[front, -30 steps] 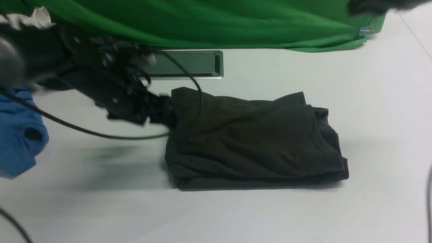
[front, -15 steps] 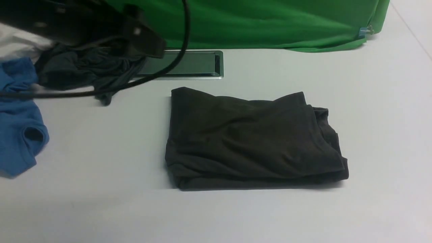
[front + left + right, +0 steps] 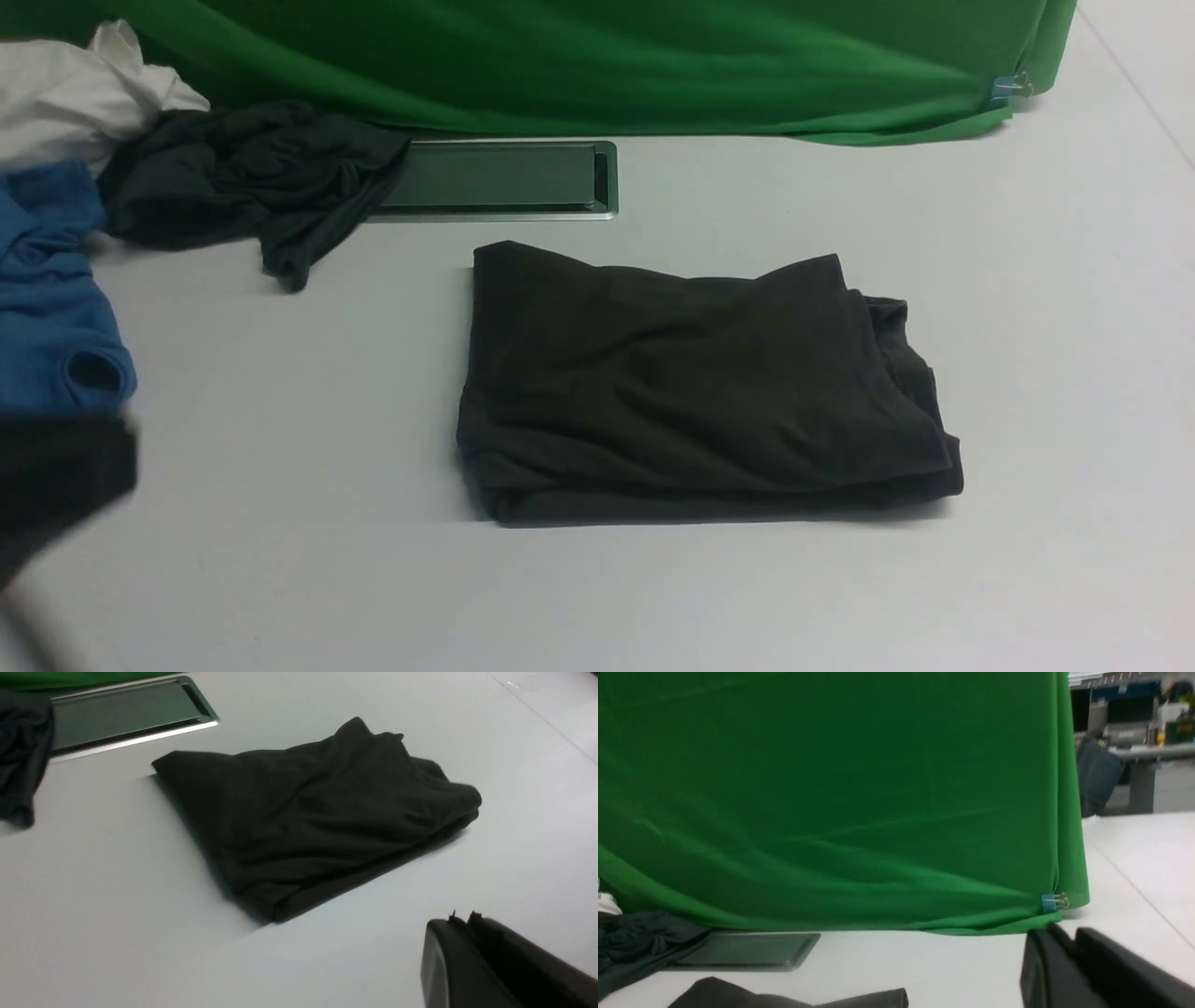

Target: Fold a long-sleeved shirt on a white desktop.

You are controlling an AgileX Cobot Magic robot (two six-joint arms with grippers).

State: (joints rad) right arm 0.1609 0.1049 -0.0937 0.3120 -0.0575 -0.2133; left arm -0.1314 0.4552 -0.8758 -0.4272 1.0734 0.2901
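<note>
Front view shows the long-sleeved shirt folded into a thick, soft rectangle of dark knit at the centre of the frame, lying on the smooth white desktop. Just above it sits the silver-framed cable slot. At upper left, a crumpled charcoal garment, a blue shirt and a white cloth lie bunched together. Green draped fabric fills the top. Left gripper is closed and empty at the lower right of its wrist view; right gripper has its fingers together, holding nothing.
</note>
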